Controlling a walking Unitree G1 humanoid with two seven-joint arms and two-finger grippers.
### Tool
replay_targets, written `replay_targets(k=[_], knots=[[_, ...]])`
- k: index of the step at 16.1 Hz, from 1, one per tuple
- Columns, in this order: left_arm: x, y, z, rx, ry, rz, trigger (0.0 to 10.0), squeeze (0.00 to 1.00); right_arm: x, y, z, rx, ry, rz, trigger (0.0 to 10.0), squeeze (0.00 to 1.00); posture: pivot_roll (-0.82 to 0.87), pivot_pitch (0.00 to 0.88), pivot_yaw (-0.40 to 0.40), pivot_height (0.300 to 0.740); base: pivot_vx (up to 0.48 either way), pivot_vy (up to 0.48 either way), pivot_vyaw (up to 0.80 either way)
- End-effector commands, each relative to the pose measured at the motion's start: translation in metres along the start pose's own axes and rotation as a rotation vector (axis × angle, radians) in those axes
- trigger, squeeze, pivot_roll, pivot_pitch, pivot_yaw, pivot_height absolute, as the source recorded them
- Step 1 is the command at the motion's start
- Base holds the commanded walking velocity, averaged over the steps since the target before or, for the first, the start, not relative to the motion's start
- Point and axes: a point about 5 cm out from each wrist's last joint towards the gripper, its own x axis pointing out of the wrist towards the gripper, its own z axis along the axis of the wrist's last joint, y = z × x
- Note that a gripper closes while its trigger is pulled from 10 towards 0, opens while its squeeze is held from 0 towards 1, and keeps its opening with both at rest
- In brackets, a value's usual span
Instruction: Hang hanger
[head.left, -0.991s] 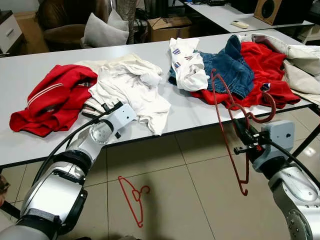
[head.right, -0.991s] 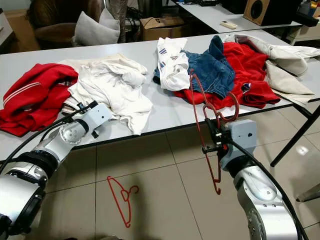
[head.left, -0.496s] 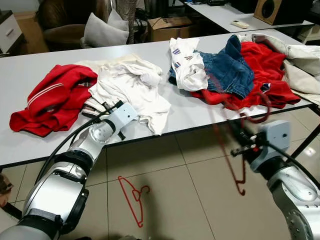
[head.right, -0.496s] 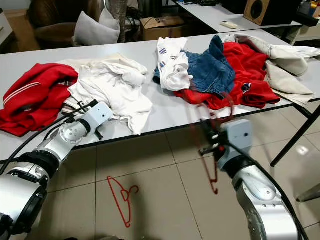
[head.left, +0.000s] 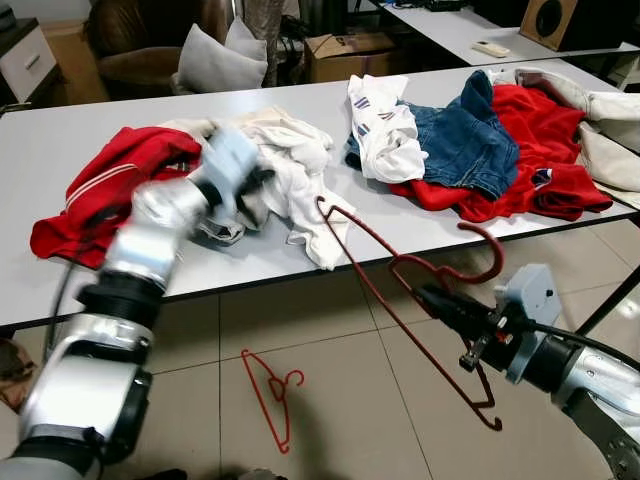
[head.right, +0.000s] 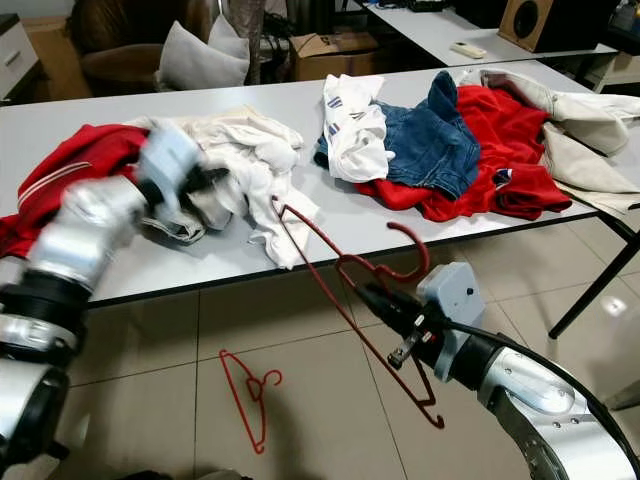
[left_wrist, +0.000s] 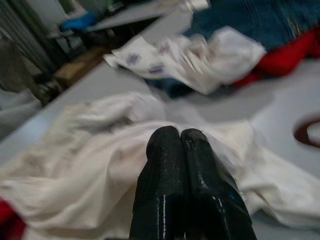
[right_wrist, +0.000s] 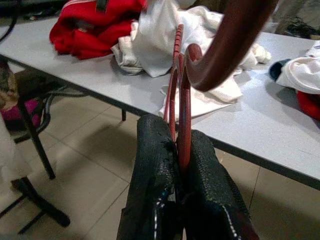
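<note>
A: Hanger (head.left: 400, 300) first. What does it look like?

B: A thin dark red plastic one with a curved hook at the top. Its long bar runs slantwise from near the table (head.left: 60, 290) edge down toward the tiled floor (head.left: 330, 400), tilted rather than hanging straight. It is held in the air in front of the table, just beside the table's near edge.

A: Who has it?

B: The right gripper (right_wrist: 177, 150). Its two black fingers are pinched tight on the hanger's thin bars just below the hook, as the right wrist view shows plainly.

A: And the other arm?

B: The left gripper (left_wrist: 180, 145) is up over the table at the crumpled white shirt (head.left: 295, 165), blurred in the head views. In the left wrist view its fingertips are pressed together with no gap; I cannot tell whether any cloth is caught between them.

A: Any second hanger?

B: Yes, a brighter red one (head.left: 270, 395) lies flat on the floor tiles, in front of the table.

A: Any writing or labels?

B: Nothing readable. The white garment (head.left: 385, 125) has small blue and red marks, too small to make out. Beside it lie blue jeans (head.left: 460, 140) over a red garment (head.left: 540, 130), and a red jacket with a white stripe (head.left: 100, 190) sits at the left.
</note>
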Motion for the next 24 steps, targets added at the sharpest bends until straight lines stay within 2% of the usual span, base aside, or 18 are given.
replay_targets(k=[1, 3, 7, 9, 10, 11, 12, 13, 14, 15, 17, 19, 21, 23, 24], knots=[[-0.002, 0.006, 0.016, 0.010, -0.034, 0.002, 0.0, 0.00, 0.003, 0.001, 0.001, -0.018, 0.002, 0.017, 10.0, 0.00, -0.15, 0.000, 0.054, 0.710, 0.000, 0.000, 0.00], [-0.007, 0.005, 0.029, 0.061, -0.058, -0.039, 0.0, 0.00, 0.014, 0.004, 0.004, -0.038, -0.017, 0.032, 10.0, 0.00, -0.13, 0.000, 0.054, 0.710, 0.000, 0.000, 0.00], [-0.015, -0.008, 0.038, 0.093, -0.061, -0.080, 0.0, 0.00, 0.023, 0.006, 0.010, -0.053, -0.053, 0.048, 10.0, 0.00, -0.11, 0.000, 0.056, 0.710, 0.000, 0.000, 0.00], [-0.015, -0.009, 0.052, 0.140, -0.139, -0.069, 0.0, 0.00, 0.022, 0.003, 0.013, -0.067, -0.059, 0.044, 10.0, 0.00, -0.11, 0.000, 0.057, 0.710, 0.000, 0.000, 0.00], [-0.016, -0.008, 0.067, 0.104, -0.220, -0.060, 0.0, 0.00, 0.022, 0.002, 0.014, -0.071, -0.063, 0.040, 10.0, 0.00, -0.11, 0.000, 0.057, 0.710, 0.000, 0.000, 0.00], [-0.018, -0.004, 0.082, 0.081, -0.296, -0.029, 0.0, 0.00, 0.022, 0.000, 0.015, -0.075, -0.069, 0.031, 10.0, 0.00, -0.12, 0.000, 0.063, 0.710, 0.000, 0.000, 0.00], [-0.021, 0.007, 0.097, 0.080, -0.372, 0.047, 0.0, 0.00, 0.022, -0.002, 0.016, -0.079, -0.075, 0.017, 10.0, 0.00, -0.12, 0.000, 0.063, 0.710, 0.000, 0.000, 0.00], [-0.025, 0.018, 0.102, 0.110, -0.387, 0.136, 0.0, 0.00, 0.022, -0.003, 0.017, -0.081, -0.076, 0.011, 10.0, 0.00, -0.12, 0.000, 0.063, 0.710, 0.000, 0.000, 0.00], [-0.029, 0.031, 0.096, 0.181, -0.331, 0.218, 0.0, 0.00, 0.021, -0.004, 0.015, -0.089, -0.070, -0.004, 10.0, 0.00, -0.12, 0.000, 0.068, 0.710, 0.000, 0.000, 0.00], [-0.031, 0.036, 0.093, 0.198, -0.312, 0.251, 0.0, 0.00, 0.020, -0.005, 0.015, -0.093, -0.068, -0.012, 10.0, 0.00, -0.12, 0.000, 0.068, 0.710, 0.000, 0.000, 0.00], [-0.040, 0.051, 0.089, 0.248, -0.286, 0.313, 0.0, 0.00, 0.015, -0.019, 0.014, -0.101, -0.073, -0.112, 10.0, 0.00, -0.12, 0.000, 0.072, 0.710, 0.000, 0.000, 0.00], [-0.040, 0.052, 0.085, 0.257, -0.276, 0.304, 0.0, 0.00, 0.014, -0.033, 0.018, -0.084, -0.111, -0.210, 10.0, 0.00, -0.12, 0.000, 0.073, 0.710, 0.000, 0.000, 0.00], [-0.036, 0.053, 0.076, 0.268, -0.248, 0.310, 0.0, 0.00, 0.012, -0.062, 0.018, -0.075, -0.137, -0.375, 10.0, 0.00, -0.13, 0.000, 0.084, 0.710, 0.000, 0.000, 0.00], [-0.033, 0.057, 0.071, 0.273, -0.225, 0.345, 0.0, 0.00, 0.002, -0.106, 0.013, -0.128, -0.073, -0.591, 10.0, 0.00, -0.13, 0.000, 0.089, 0.710, 0.000, 0.000, 0.00], [-0.033, 0.059, 0.071, 0.272, -0.225, 0.366, 0.0, 0.00, -0.003, -0.119, 0.017, -0.139, -0.083, -0.655, 10.0, 0.00, -0.13, 0.000, 0.087, 0.710, 0.000, 0.000, 0.00]])
